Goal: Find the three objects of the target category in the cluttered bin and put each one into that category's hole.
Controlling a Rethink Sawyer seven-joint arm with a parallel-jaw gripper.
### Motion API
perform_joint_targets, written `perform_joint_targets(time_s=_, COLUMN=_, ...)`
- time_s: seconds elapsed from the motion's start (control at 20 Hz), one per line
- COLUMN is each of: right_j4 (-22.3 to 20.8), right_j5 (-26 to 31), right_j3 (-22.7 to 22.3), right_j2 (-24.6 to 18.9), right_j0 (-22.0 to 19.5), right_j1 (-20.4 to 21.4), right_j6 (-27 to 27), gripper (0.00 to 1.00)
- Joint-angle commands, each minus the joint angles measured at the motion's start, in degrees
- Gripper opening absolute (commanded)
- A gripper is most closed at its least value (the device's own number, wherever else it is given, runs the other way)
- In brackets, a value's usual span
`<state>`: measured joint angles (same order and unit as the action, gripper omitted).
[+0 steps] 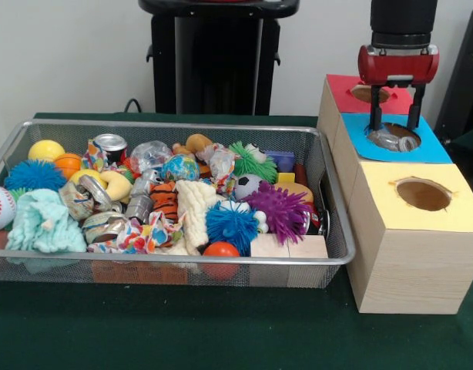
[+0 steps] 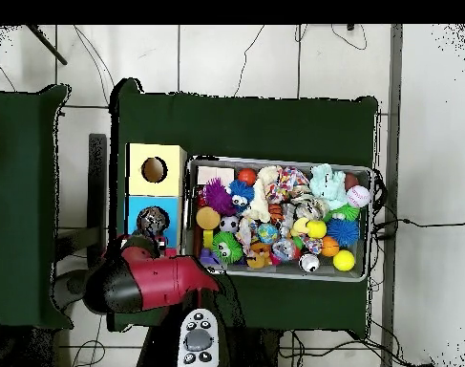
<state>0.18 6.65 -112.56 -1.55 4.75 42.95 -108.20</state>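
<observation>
The wire-mesh bin (image 1: 333, 258) sits on the green-covered counter (image 1: 221, 331), heaped with soft and spiky things: a purple spiky ball (image 1: 281, 210), a blue fuzzy ball (image 1: 231, 225), a mint terry cloth (image 1: 42, 222), dented silver cans (image 1: 110, 145) and a crinkly clear plastic bottle (image 1: 149, 154) near the far rim. Beside it stand three wooden boxes. Over the blue-topped box (image 1: 433, 148), the gripper (image 1: 396, 127) hangs with its fingers spread around a crumpled, glossy object (image 1: 392, 139), possibly a bottle, lying in the hole.
</observation>
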Motion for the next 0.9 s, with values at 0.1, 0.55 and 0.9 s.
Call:
perform_joint_targets(time_s=0.1, right_j4=-0.21, right_j5=7.47, right_j3=-4.42, right_j2=-0.74, right_j0=-0.04, right_j1=2.27, right_j6=-6.81, gripper=1.00)
perform_joint_targets(time_s=0.55, right_j4=-2.44, right_j5=23.93, right_j3=-7.97, right_j2=3.41, right_j0=-4.29, right_j1=19.19, right_j6=1.37, gripper=1.00)
perform_joint_targets(time_s=0.9, right_j4=-5.38, right_j5=22.61, right_j3=-10.16, right_j2=-2.53, right_j0=-16.39, right_j1=21.99, right_j6=11.11, gripper=1.00)
